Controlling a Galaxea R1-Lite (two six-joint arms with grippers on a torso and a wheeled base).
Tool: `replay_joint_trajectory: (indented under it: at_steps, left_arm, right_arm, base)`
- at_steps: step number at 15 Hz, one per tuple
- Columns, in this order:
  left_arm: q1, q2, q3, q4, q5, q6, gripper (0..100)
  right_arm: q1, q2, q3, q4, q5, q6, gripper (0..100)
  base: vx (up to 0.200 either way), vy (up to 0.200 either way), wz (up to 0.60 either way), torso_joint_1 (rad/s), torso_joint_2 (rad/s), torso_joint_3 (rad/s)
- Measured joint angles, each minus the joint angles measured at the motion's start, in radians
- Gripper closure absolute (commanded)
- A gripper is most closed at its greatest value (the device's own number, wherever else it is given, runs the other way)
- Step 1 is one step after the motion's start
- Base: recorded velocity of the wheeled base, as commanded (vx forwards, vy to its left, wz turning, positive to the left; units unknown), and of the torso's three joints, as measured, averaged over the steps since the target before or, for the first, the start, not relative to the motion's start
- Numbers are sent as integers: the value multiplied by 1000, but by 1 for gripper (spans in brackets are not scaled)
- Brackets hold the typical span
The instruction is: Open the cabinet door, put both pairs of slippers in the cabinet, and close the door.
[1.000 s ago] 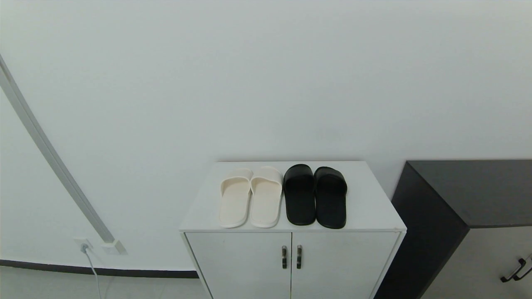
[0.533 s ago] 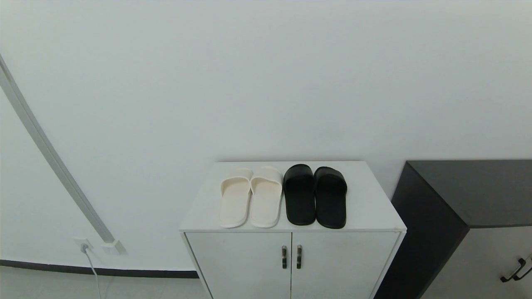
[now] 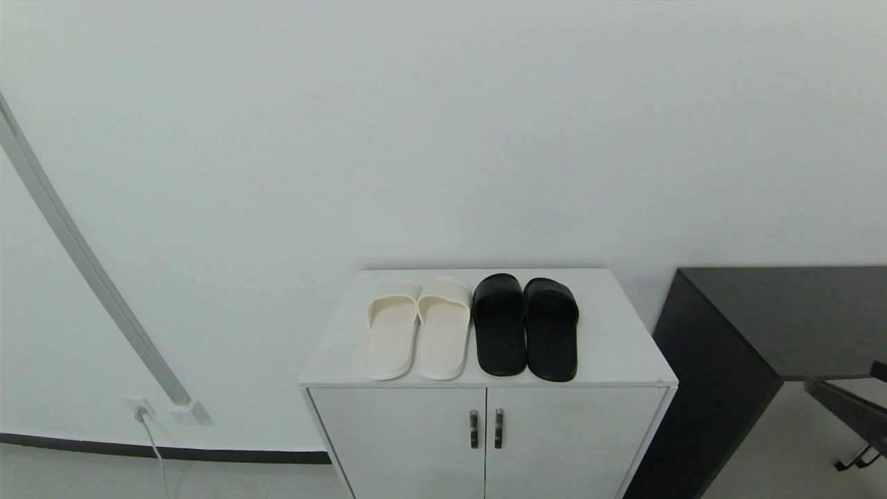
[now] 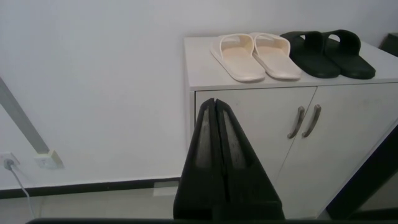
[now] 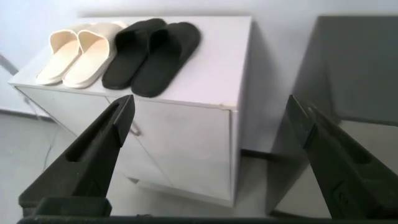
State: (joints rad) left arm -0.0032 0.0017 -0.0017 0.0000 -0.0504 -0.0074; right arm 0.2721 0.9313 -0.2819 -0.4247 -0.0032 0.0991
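Black left hand [image 4: 216, 102] pinched together, right hand [image 5: 210, 107] spread wide

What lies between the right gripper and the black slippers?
Only bare cabinet top; the right wrist view shows nothing else between the open right gripper and the black slippers.
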Motion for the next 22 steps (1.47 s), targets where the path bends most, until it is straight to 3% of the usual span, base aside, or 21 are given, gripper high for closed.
replay_joint_trajectory:
  at_steps: [4, 8, 15, 22]
  left_arm:
    - [0, 0, 0, 0, 0, 3, 100]
    - [0, 0, 0, 0, 0, 4, 100]
    - [0, 0, 0, 0, 0, 3, 100]
    - [0, 0, 0, 0, 0, 3, 100]
  right_arm:
    - [299, 210, -149, -44, -274, 109, 0]
    - [461, 425, -310, -84, -425, 161, 0]
    - [513, 835, -510, -291, -589, 177, 0]
    - [501, 1128, -723, -316, -610, 173, 0]
  base:
    - [0, 0, 0, 0, 0, 0]
    - [0, 0, 0, 0, 0, 0]
    - [0, 0, 0, 0, 0, 0]
    - [0, 0, 0, 0, 0, 0]
